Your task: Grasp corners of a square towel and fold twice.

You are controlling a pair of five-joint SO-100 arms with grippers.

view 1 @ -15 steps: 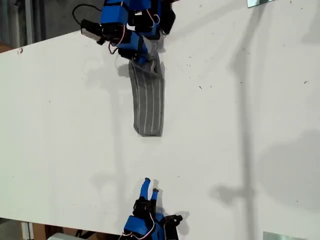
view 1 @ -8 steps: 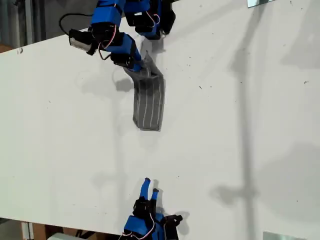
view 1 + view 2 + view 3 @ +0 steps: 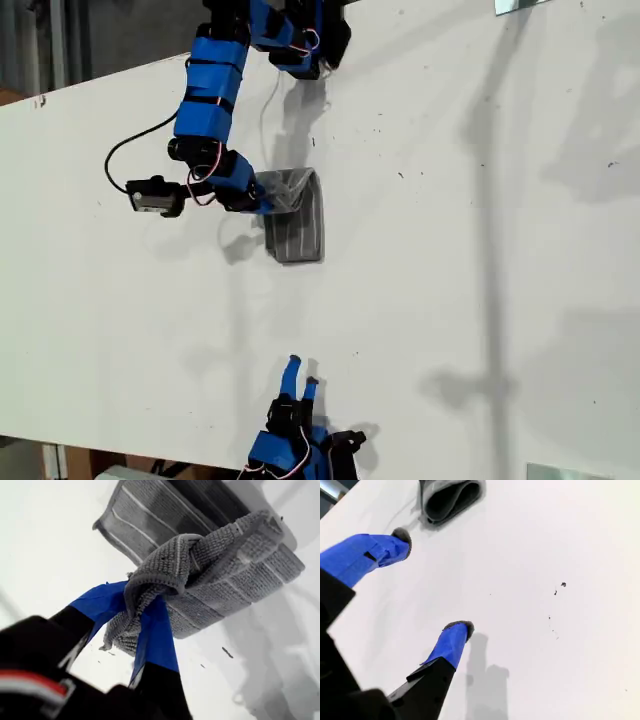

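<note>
- Your first pincer (image 3: pixel 142 617) is clamped on a bunched end of the towel (image 3: pixel 210 575); its two blue fingers (image 3: pixel 157 640) press the grey knit between them, and a short tuft of cloth hangs out behind the grip.
- In the exterior view that same first pincer (image 3: pixel 262 203) sits at the upper-left edge of the towel (image 3: pixel 297 225), with the arm (image 3: pixel 210 105) reaching down from the top of that view.
- The gripped end is lifted and arched back over the rest of the cloth; the lower layer lies flat on the desk (image 3: pixel 480 260), its white stripes running along its length.
- The towel lies as a short folded bundle in the upper middle of the exterior view, clear of the desk's edges.
- Your second pincer (image 3: pixel 432 587) stands wide open and holds nothing; its fingers (image 3: pixel 451 642) hover over bare desk surface.
- In the exterior view your second pincer (image 3: pixel 298 375) is at the bottom centre, well apart from the towel, pointing toward it.
- From the second wrist view the towel (image 3: pixel 451 497) shows as a rolled loop, end-on, lying far ahead.
</note>
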